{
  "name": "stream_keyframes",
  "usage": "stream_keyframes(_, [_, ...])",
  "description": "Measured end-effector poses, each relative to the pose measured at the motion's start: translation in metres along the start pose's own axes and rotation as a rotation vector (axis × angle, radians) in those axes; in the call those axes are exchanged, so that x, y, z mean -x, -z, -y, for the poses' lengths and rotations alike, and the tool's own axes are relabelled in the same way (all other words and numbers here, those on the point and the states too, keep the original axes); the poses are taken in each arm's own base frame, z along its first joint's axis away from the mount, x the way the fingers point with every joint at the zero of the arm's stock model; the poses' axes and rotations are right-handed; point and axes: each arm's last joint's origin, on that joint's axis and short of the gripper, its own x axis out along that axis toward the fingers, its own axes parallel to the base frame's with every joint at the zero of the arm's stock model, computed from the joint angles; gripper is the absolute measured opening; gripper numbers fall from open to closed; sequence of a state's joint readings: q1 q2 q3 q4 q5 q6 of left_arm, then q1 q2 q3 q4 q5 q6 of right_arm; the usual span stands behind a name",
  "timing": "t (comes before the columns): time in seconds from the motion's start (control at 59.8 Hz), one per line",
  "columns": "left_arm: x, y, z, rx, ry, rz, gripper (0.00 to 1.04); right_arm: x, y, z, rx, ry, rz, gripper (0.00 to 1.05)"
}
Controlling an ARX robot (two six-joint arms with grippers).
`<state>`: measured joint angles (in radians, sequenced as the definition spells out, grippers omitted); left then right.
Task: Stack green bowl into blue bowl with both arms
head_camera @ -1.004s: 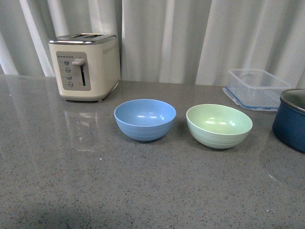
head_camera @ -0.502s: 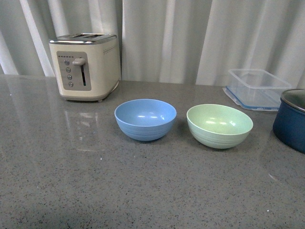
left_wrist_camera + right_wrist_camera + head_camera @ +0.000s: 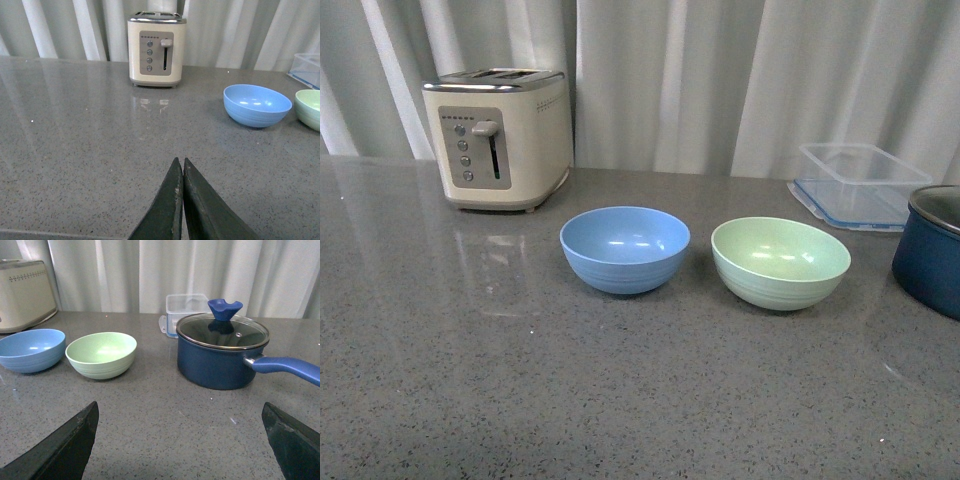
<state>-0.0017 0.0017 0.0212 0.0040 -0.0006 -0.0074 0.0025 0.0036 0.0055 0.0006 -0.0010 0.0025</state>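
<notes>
So the left gripper [image 3: 180,162] has its two dark fingers [image 3: 167,210] squeezed flat against each other, tips touching and pointing straight ahead, while the right gripper [image 3: 180,407] is spread wide, its fingers [image 3: 65,450] sitting way out at opposite edges of the wrist view.

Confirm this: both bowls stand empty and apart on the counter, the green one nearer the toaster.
Wrong on one point: the front view shows the blue bowl nearer the toaster, not the green bowl. Both are empty and apart.
</notes>
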Motion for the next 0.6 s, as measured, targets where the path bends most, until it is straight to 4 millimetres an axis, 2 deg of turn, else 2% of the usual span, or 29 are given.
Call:
stream_keyframes(0.117, [0.000, 0.001, 0.000, 0.001, 0.000, -0.006, 0.05, 0.000, 0.000, 0.000, 0.000, 0.000, 0.000, 0.95])
stream_keyframes(0.284, [0.000, 0.000, 0.000, 0.000, 0.000, -0.005, 0.35, 0.000, 0.001, 0.000, 0.005, 0.005, -0.013, 0.95])
stream_keyframes(0.385, [0.000, 0.000, 0.000, 0.000, 0.000, -0.005, 0.51, -0.001, -0.005, -0.002, 0.032, -0.014, -0.226, 0.95])
stream_keyframes(0.452, [0.000, 0.000, 0.000, 0.000, 0.000, -0.005, 0.61, -0.004, -0.018, -0.004, 0.033, -0.049, -0.251, 0.95])
stream_keyframes(0.602, [0.000, 0.000, 0.000, 0.000, 0.000, -0.005, 0.88, -0.024, -0.078, -0.010, 0.028, -0.133, -0.203, 0.95])
